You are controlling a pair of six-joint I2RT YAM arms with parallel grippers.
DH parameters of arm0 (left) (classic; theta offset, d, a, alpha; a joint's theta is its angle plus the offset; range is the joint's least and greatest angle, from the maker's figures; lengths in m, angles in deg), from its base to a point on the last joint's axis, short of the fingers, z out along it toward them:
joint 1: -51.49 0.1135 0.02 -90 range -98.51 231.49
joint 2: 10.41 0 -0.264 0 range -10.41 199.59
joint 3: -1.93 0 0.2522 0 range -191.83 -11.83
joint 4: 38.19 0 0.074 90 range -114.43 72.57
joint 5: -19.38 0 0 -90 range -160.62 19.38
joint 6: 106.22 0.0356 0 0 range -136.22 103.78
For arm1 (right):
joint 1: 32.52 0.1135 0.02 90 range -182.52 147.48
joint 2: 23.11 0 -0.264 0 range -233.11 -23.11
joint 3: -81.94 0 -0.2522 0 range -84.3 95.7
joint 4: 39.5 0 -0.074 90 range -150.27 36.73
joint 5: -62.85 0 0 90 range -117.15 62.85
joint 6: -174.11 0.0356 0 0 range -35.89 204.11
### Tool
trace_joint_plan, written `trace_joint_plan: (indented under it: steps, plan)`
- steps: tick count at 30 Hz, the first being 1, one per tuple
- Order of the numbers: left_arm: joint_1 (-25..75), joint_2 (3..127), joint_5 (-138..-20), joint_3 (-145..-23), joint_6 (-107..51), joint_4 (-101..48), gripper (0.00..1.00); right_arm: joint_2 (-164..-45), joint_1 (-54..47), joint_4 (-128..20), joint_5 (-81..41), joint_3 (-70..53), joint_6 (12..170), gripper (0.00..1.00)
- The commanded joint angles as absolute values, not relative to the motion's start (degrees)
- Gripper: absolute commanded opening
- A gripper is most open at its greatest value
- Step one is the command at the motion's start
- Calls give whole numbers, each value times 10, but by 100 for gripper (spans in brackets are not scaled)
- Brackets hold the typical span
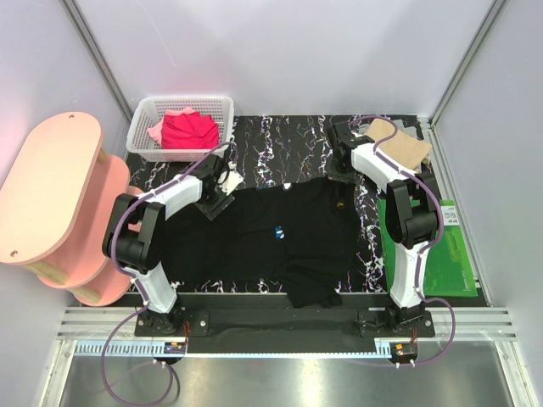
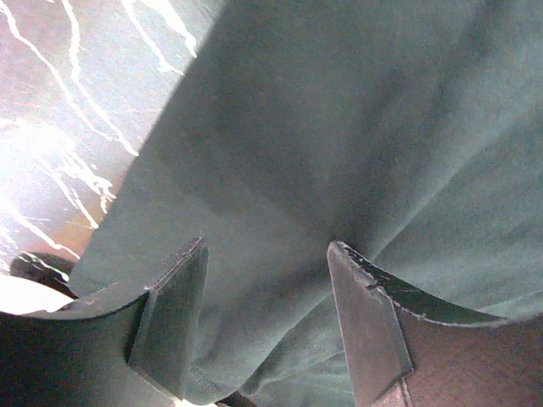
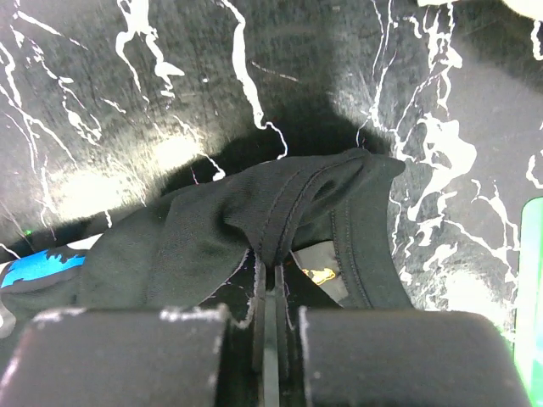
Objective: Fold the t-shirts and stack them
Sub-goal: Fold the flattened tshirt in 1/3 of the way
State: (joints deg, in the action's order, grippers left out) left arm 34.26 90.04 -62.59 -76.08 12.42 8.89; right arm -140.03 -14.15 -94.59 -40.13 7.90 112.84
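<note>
The top camera sits above and behind my bases and looks down on the whole table (image 1: 280, 140), with the bases at 6 o'clock. My left wrist camera sits close behind my left hand (image 2: 267, 254), facing the black t-shirt (image 2: 339, 127), with table at 10 o'clock. My right wrist camera looks closely past my right hand (image 3: 270, 271), with table at 12 o'clock. All three views share that shirt.

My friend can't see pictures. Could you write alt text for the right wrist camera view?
The right gripper is shut, pinching a fold of the black t-shirt near its collar. Behind lies the black, white-veined table; a bit of blue print shows at left.
</note>
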Motion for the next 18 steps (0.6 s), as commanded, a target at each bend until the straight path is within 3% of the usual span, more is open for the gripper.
trace_joint_plan:
  steps: [1, 7, 8, 10, 11, 13, 14, 16, 18]
  plan:
    - [343, 875, -622, -758, 132, 77, 63, -1398, -151, -932, -432, 95, 1115, 0]
    - [343, 874, -621, -758, 134, 78, 63, -1399, -153, -963, -509, 100, 1091, 2]
    - [343, 874, -621, -758, 134, 78, 63, -1402, -153, -969, -540, 105, 1086, 15]
    - [343, 874, -621, -758, 134, 79, 63, -1416, -157, -986, -566, 110, 1080, 22]
    - [343, 874, -622, -757, 134, 78, 63, -1422, -160, -991, -571, 117, 1081, 38]
    - [343, 873, -621, -756, 135, 77, 63, -1445, -168, -1012, -576, 128, 1085, 60]
    - [343, 872, -620, -756, 136, 78, 63, -1452, -166, -1018, -583, 140, 1085, 79]
    - [343, 869, -617, -752, 139, 77, 63, -1470, -168, -1037, -591, 154, 1088, 96]
    - [344, 868, -614, -749, 143, 77, 63, -1477, -169, -1055, -588, 170, 1091, 100]
